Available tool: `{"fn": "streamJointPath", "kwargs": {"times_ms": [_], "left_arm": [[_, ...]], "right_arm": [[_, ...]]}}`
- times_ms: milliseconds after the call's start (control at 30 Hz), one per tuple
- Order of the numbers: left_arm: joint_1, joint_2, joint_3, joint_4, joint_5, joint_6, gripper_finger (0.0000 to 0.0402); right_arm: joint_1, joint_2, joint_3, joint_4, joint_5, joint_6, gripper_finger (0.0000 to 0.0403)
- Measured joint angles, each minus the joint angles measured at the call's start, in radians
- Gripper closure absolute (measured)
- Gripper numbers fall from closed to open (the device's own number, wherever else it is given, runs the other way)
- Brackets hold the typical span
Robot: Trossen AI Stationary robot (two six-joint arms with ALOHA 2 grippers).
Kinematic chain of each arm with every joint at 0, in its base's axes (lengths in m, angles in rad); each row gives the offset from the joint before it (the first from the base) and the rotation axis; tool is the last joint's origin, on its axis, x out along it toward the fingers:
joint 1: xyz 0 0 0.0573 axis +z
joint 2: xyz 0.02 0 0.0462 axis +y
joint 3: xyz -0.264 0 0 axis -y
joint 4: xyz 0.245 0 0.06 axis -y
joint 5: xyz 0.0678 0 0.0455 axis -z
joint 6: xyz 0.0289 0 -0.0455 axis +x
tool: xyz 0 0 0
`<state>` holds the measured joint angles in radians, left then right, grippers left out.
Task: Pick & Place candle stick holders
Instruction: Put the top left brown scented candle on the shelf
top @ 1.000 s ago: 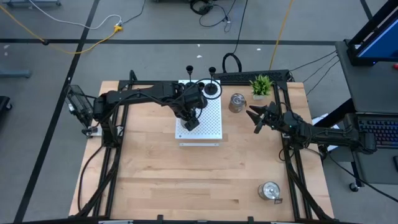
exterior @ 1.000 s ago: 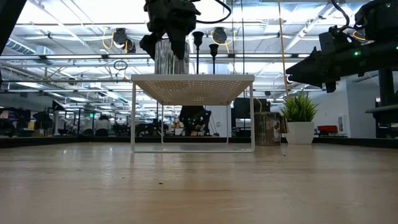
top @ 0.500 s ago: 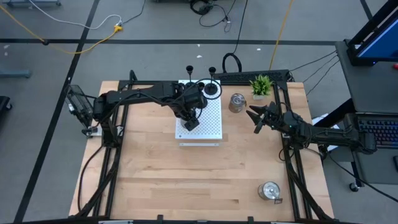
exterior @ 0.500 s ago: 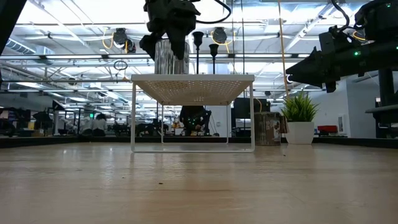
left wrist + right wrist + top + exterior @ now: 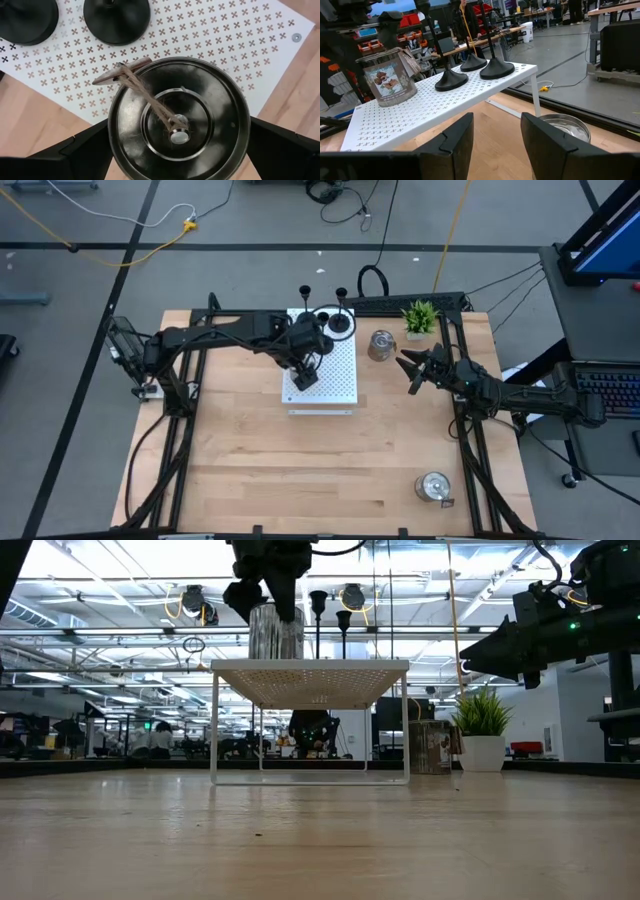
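- Hovering w/ left gripper (image 5: 175, 150) over the silver-glass holder (image 5: 179, 118) on the white board (image 5: 335, 375); fingers spread wide either side of it, not touching.
- Glass: I judge it fragile, slick, fairly heavy; best taken across the round wall, below the rim.
- Right gripper (image 5: 412, 373) waits part-open beside the board, holding nothing.
- Black holders (image 5: 472, 62) stand at the board's far end.

a white perforated board (image 5: 325, 370) stands raised on thin legs near the far middle of the wooden table (image 5: 300, 470). a small green potted plant (image 5: 420, 317) sits just beside the table's far right corner.
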<state>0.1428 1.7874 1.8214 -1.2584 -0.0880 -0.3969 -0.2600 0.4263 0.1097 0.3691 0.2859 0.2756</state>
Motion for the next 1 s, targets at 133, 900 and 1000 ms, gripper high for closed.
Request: {"fn": "streamJointPath", "kwargs": {"times_ms": [133,900,1000], "left_arm": [[-0.001,0.000,0.000,-0.001,0.000,0.001,0.0002],[-0.045,-0.069,-0.002,-0.028,-0.095,-0.050,0.0002],[-0.058,-0.085,-0.002,-0.041,-0.121,-0.069,0.0002]], "right_arm": [[0.000,0.000,0.000,0.000,0.000,0.000,0.0248],[0.000,0.000,0.000,-0.001,0.000,0.000,0.0248],[0.000,0.000,0.000,-0.001,0.000,0.000,0.0248]]}}
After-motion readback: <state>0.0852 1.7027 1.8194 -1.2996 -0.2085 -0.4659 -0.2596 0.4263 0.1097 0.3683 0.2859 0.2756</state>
